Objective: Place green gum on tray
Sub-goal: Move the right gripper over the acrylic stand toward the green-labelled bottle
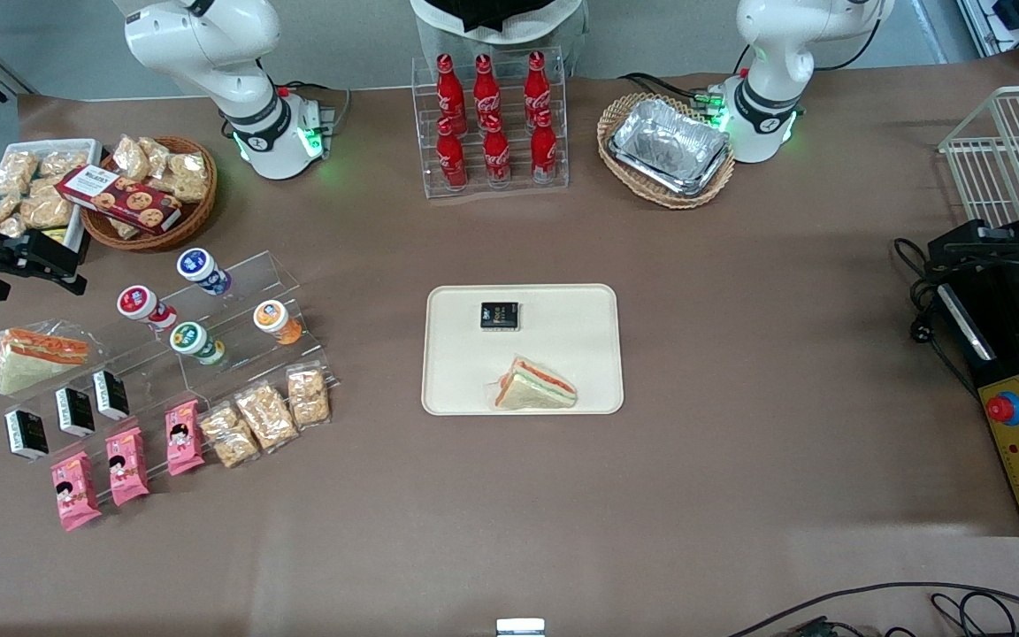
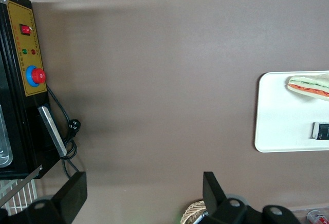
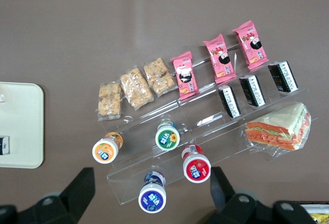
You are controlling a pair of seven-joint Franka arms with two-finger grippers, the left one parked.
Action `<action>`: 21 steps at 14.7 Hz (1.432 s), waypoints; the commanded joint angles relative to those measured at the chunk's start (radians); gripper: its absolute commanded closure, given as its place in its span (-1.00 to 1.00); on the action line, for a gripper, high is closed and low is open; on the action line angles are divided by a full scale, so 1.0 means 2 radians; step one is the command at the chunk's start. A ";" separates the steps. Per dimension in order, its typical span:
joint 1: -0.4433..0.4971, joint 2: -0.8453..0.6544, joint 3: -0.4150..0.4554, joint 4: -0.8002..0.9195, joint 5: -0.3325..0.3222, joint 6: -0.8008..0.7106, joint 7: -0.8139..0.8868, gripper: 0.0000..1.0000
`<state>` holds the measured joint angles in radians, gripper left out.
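The green gum [image 1: 191, 340] is a small white bottle with a green-rimmed lid. It stands on the clear stepped shelf [image 1: 235, 305] toward the working arm's end of the table, and also shows in the right wrist view [image 3: 167, 135]. The cream tray [image 1: 563, 354] lies mid-table and holds a black packet [image 1: 499, 315] and a wrapped sandwich [image 1: 534, 386]. Its edge shows in the right wrist view [image 3: 20, 126]. My gripper [image 1: 49, 265] hangs open and empty, high above the shelf's end. In the right wrist view [image 3: 151, 193] its fingers are spread wide apart, well above the bottles.
Red-lidded [image 1: 140, 303], blue-lidded [image 1: 200, 267] and orange [image 1: 275, 319] bottles stand on the shelf beside the green gum. Black packets, pink packets and snack bags fill its lower steps. A wrapped sandwich [image 1: 36, 356], cookie basket [image 1: 151, 199], cola rack [image 1: 492, 119] and foil tray [image 1: 669, 146] stand around.
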<state>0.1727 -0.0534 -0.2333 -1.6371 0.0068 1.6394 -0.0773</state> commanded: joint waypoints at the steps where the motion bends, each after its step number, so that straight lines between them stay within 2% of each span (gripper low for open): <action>1: -0.002 0.007 -0.001 0.014 -0.008 -0.010 -0.009 -1.00; 8: -0.004 0.001 -0.011 -0.028 -0.004 -0.018 -0.052 -1.00; 12: -0.003 -0.120 -0.012 -0.191 -0.010 0.048 -0.047 -1.00; 13: -0.003 -0.143 -0.012 -0.218 -0.020 0.058 -0.046 -1.00; 21: -0.002 -0.108 -0.011 -0.224 -0.024 0.094 -0.045 -1.00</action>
<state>0.1649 -0.2992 -0.2572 -2.0777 -0.0240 1.7815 -0.1627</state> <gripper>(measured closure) 0.000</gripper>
